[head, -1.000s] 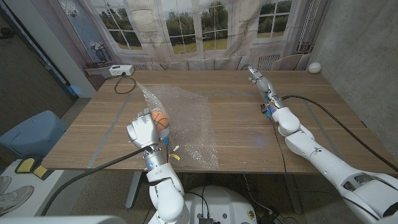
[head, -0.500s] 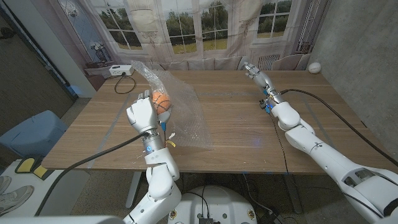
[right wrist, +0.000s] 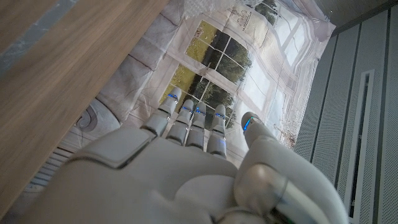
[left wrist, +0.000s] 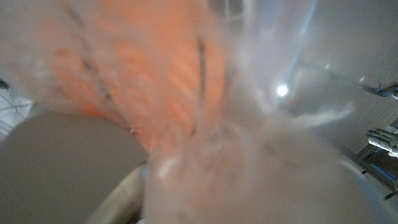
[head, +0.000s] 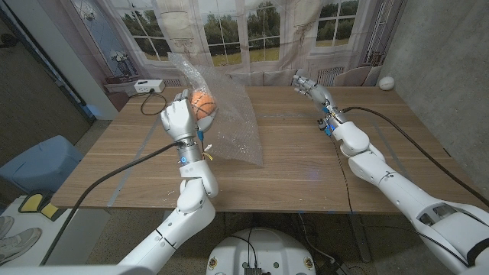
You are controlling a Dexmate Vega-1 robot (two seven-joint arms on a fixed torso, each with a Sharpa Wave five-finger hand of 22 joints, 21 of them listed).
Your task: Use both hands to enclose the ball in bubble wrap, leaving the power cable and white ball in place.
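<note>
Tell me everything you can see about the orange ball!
The orange ball looks like a tiny basketball, with dark lines across it. The left hand holds it up above the wooden table, with clear bubble wrap draped around it and hanging down to the tabletop. In the left wrist view it shows as an orange blur through the plastic.

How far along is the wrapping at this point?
Done: the left robot hand has the orange ball lifted with the bubble wrap draped about it. In hand: only that grip; the right robot hand is open, apart from it. Left: closing the loose wrap with both hands.
</note>
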